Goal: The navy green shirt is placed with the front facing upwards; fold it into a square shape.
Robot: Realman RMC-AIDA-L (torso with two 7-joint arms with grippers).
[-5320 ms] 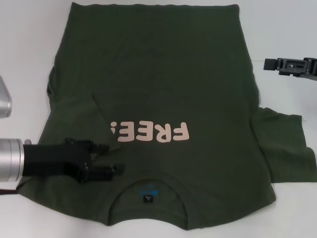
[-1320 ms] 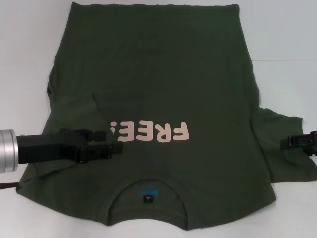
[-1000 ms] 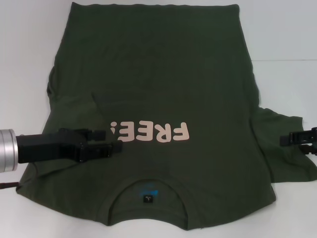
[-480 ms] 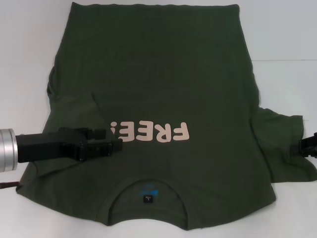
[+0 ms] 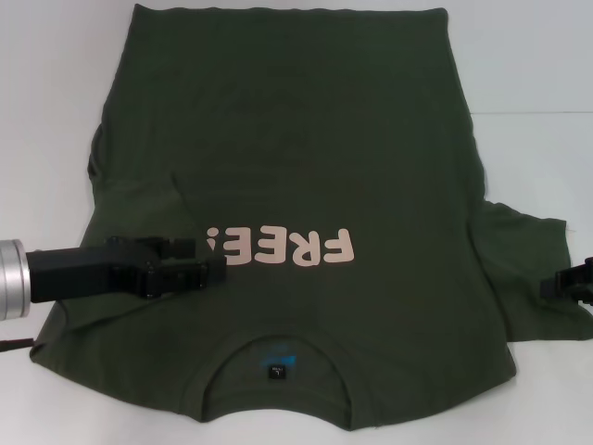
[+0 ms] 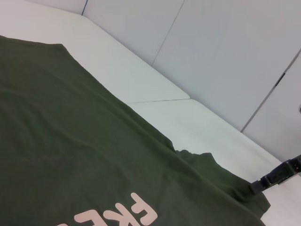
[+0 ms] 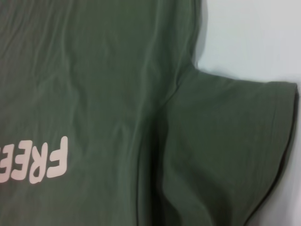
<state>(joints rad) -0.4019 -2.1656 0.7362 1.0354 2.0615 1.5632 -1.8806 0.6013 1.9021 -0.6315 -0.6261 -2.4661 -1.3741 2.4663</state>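
Observation:
The dark olive-green shirt (image 5: pixel 306 158) lies flat on the white table (image 5: pixel 537 56), front up, with its collar and label (image 5: pixel 275 371) nearest me. The pale pink "FREE!" lettering (image 5: pixel 283 247) reads upside down. Its left sleeve is folded in over the chest. Its right sleeve (image 5: pixel 528 278) lies spread out to the side. My left gripper (image 5: pixel 211 261) hovers open just left of the lettering, holding nothing. My right gripper (image 5: pixel 567 283) is at the outer hem of the right sleeve, mostly cut off by the picture's edge. It also shows in the left wrist view (image 6: pixel 277 176).
The white table (image 6: pixel 155 70) runs back to pale wall panels (image 6: pixel 225 42). Bare table shows on both sides of the shirt. The right wrist view shows the right sleeve (image 7: pixel 225 141) and bare table (image 7: pixel 244 37) beyond it.
My right gripper came down from the far right to the right sleeve, then slid outward toward its hem. My left gripper moved slightly away from the collar, toward the lettering.

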